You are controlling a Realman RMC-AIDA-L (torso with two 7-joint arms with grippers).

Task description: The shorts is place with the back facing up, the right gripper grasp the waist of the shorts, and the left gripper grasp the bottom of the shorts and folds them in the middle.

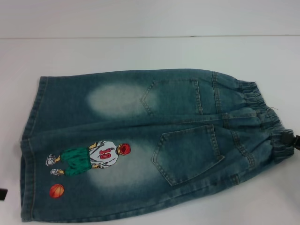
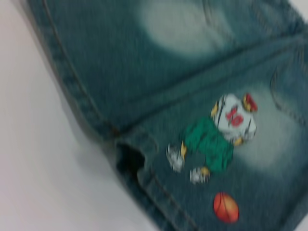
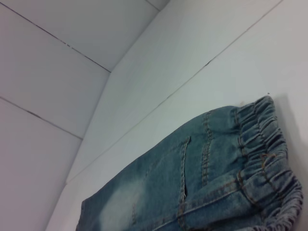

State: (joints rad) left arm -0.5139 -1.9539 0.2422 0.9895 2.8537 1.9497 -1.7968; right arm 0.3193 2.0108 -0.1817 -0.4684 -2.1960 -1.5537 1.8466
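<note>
The shorts (image 1: pixel 140 140) lie flat on the white table (image 1: pixel 140 56), back pockets and the basketball player print (image 1: pixel 93 157) facing up. The gathered waist of the shorts (image 1: pixel 255 110) is at the right, and the bottom of the shorts (image 1: pixel 28 154) with its stitched hems is at the left. My right gripper (image 1: pixel 288 139) shows as a black block at the near end of the waistband, where the fabric bunches. A dark sliver of my left gripper (image 1: pixel 2 193) sits at the left edge, beside the near hem. The left wrist view looks down on the hem (image 2: pixel 96 120) and the print (image 2: pixel 216 134); the right wrist view sees the waist (image 3: pixel 264 144) close up.
The white tabletop runs on past a thin seam behind the shorts. Bare white tabletop surrounds the shorts on the far side and to the left (image 2: pixel 38 159).
</note>
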